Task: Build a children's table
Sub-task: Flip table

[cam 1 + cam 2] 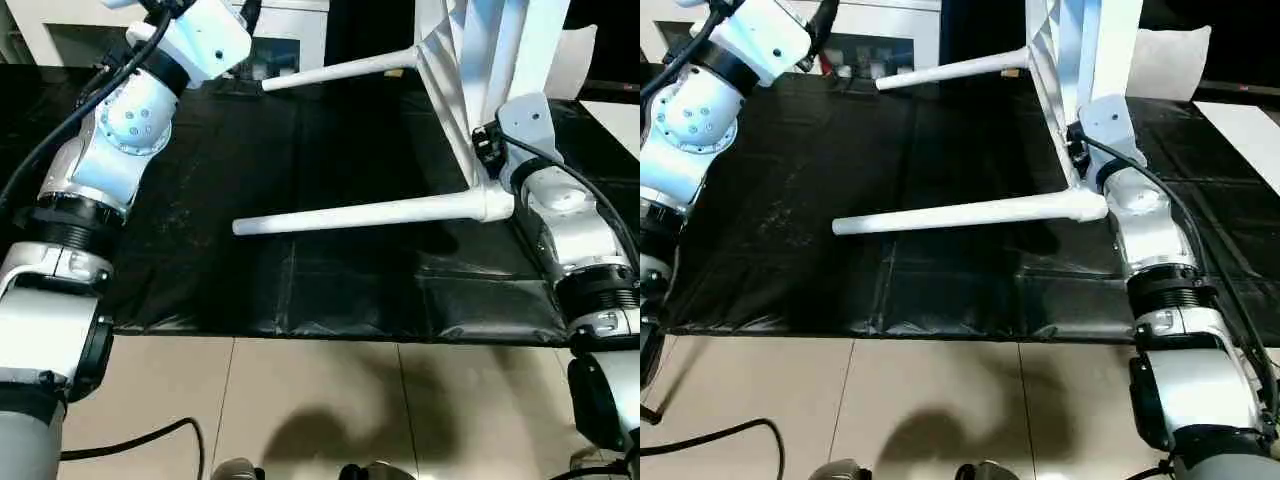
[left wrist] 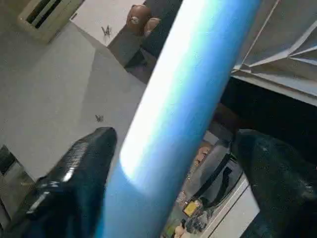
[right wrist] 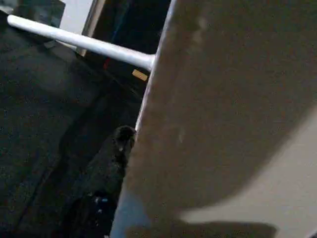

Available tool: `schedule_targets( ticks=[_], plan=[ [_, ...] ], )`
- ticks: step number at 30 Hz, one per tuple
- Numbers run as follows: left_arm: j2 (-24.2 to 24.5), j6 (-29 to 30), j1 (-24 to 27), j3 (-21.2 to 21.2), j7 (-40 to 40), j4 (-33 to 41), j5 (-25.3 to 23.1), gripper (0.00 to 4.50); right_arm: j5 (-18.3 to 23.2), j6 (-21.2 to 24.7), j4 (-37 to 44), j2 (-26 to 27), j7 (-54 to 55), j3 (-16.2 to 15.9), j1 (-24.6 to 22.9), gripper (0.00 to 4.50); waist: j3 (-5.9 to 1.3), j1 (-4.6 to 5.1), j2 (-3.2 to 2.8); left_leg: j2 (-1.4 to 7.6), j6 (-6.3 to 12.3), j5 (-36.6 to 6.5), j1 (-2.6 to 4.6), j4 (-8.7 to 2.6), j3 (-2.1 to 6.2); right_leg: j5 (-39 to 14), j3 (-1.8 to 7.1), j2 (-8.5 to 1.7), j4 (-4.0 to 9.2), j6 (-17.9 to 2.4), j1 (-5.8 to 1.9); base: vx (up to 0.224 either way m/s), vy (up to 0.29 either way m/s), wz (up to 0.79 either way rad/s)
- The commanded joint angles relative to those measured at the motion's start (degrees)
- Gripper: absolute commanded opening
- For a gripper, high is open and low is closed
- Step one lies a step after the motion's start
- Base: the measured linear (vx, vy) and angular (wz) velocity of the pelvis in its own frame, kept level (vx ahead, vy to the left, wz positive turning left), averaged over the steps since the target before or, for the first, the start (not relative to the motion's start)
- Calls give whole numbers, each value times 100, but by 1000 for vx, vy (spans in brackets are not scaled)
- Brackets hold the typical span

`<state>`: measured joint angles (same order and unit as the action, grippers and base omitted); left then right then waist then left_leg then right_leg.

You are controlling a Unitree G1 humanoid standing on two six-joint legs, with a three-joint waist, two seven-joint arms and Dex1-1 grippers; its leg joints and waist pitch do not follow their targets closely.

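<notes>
The white children's table [image 1: 470, 70] stands on edge near the right edge of the black work table [image 1: 330, 290], ribbed underside facing left, two tubular legs pointing leftward above the black cover.

The children's table [image 1: 470, 90] is running off the top edge of both eye views, hiding its upper half. In the right wrist view the tabletop is covering most of the right gripper [image 3: 116, 163], so its finger spacing cannot be told. The leg [image 2: 183, 99] is blurring close to the left wrist camera, both ends cut off.
</notes>
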<state>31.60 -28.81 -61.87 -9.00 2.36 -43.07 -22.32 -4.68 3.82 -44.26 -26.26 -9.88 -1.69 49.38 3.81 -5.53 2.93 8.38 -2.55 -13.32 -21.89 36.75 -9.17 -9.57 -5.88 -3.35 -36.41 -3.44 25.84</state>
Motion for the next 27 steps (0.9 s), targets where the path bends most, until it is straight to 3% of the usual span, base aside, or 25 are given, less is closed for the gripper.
schedule_targets(
  ticks=[1, 3, 6, 8, 12, 16, 20, 22, 23, 24, 27],
  plan=[
    [-3, 28, -48, -162, 184, -192, -80, 386, -889, -390, 150, -353, -328, -687, 201, 206, -506, -40, 96, 362, 520, 466, 11, -316, 97, -477, 392, -571, 303, -810, -545, 0, 0, 0],
    [-17, 8, -65, -162, 167, -241, -114, 370, -902, -391, 146, -385, -374, -713, 219, 206, -500, -57, 102, 356, 491, 395, 3, -318, 93, -607, 389, -568, 315, -776, -552, 0, 0, 0],
    [-164, 103, 92, -122, 644, -113, 199, 367, -1005, -306, 75, -675, -878, -870, 516, 206, -488, -91, 115, 343, 460, 300, -1, -316, 81, -833, 385, -567, 342, -752, -547, 0, 0, 0],
    [-266, 302, 238, -91, 1144, 77, 552, 342, -1028, -289, 2, -785, -1140, -936, 690, 206, -490, -112, 105, 361, 426, 273, 10, -318, 78, -876, 389, -583, 327, -802, -540, 0, 0, 0],
    [-398, 847, 622, -33, 1648, 899, 1071, 312, -1179, -287, -225, -1004, -1658, -1141, 1143, 206, -467, -107, 152, 354, 405, 85, -2, -309, 60, -1173, 386, -568, 357, -784, -532, 0, 0, 0],
    [-439, 1410, 857, 61, 2104, 1511, 1607, 289, -1350, -407, -628, -1148, -2082, -1357, 1699, 206, -441, -112, 133, 361, 359, -92, 3, -315, 64, -1683, 376, -561, 393, -644, -504, 0, 0, 0],
    [-502, 1985, 1111, 148, 2517, 2064, 2073, 258, -1592, -619, -1106, -1251, -2294, -1509, 2206, 206, -399, -82, 165, 375, 241, -402, 2, -305, 63, -2312, 374, -580, 437, -487, -462, 0, 0, 0],
    [-575, 2311, 1325, 199, 2619, 2426, 2343, 252, -1742, -735, -1346, -1320, -2400, -1629, 2491, 206, -375, -80, 173, 370, 228, -547, 26, -302, 50, -2609, 364, -554, 503, -363, -420, 0, 0, 0],
    [-614, 2436, 1417, 216, 2626, 2572, 2445, 251, -1770, -762, -1429, -1339, -2438, -1651, 2607, 206, -378, -84, 146, 394, 198, -597, 52, -302, 57, -2659, 371, -576, 489, -373, -401, 0, 0, 0],
    [-682, 2702, 1567, 262, 2580, 2809, 2560, 248, -1803, -810, -1543, -1347, -2536, -1671, 2765, 206, -337, -43, 166, 408, 151, -868, 71, -305, 57, -3031, 343, -564, 542, -297, -375, 0, 0, 0],
    [-735, 3174, 1798, 292, 2503, 3156, 2598, 217, -1836, -914, -1753, -1349, -2702, -1720, 3012, 206, -334, -25, 152, 426, 106, -1086, 115, -311, 78, -3298, 342, -578, 582, -164, -351, 0, 0, 0]
  ],
)
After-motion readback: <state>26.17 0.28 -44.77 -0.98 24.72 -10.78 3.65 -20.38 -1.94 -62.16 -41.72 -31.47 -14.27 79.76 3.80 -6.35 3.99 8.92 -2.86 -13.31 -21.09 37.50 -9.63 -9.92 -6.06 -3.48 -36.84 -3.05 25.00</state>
